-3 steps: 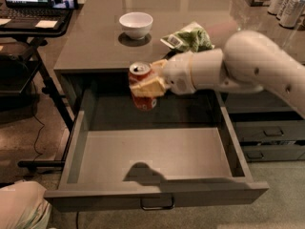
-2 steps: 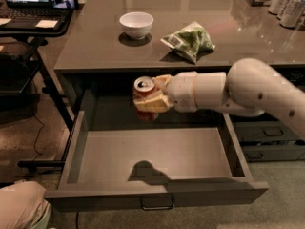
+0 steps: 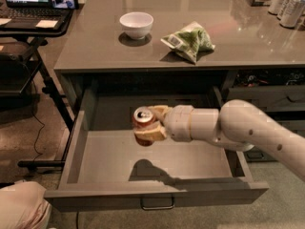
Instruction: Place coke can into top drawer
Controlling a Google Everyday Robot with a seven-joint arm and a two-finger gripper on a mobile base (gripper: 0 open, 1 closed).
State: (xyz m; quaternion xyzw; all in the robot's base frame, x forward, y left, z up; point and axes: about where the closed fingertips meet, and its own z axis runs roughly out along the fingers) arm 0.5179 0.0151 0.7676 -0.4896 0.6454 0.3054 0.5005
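- Centre of the frame, just left of middle: the small orange-red coke can with its silver top was pinched between the cream-coloured fingers of the two-finger tool, one finger behind the can and one in front of it.
- The tool and the pale, rounded arm reached in from the right edge and hung over the open cavity of the wide, shallow dark grey top drawer.
- The coke can was held in the air above the drawer floor, not touching it; its dark shadow lay on the floor nearer the drawer front.
- Nothing else could be seen lying in the top drawer, whose small metal bar handle sat at the lower edge of the frame.
- On the grey bench above stood a white bowl and a crumpled green bag, well apart from the can.
- By my judgement the pick-up and the carry over the drawer were done; left were lowering the can, releasing it and withdrawing.
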